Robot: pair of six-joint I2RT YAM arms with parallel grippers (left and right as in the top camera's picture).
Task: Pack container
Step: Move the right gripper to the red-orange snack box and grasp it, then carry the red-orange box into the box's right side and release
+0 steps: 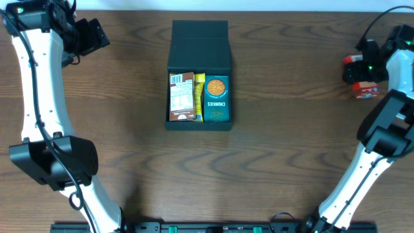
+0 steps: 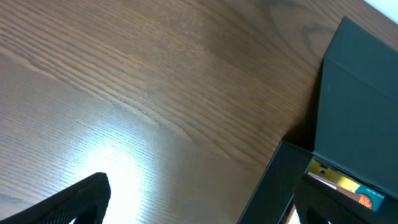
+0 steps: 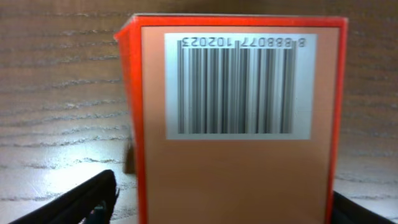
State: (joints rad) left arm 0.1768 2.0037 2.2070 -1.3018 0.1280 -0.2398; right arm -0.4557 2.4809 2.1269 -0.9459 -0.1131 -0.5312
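My right claw [image 3: 224,202] sits spread astride the red barcoded carton [image 3: 236,155] on the counter [image 3: 56,124], lined up, I judge, to grip it for the lid-up container [image 1: 198,125] well off to its left, while my left claw [image 1: 92,35] hangs released, parked clear.

We record the left arm [image 1: 53,90] and the right arm [image 1: 362,173] as long white links joined by rounded black joint housings. A black cable [image 1: 33,84] runs along the left arm's white link. A thinner black cable [image 1: 381,16] loops off the right arm's far end. Small green indicator lights [image 1: 370,66] glow near both wrists. The fingers [image 2: 74,200] are matte black with blunt edges.
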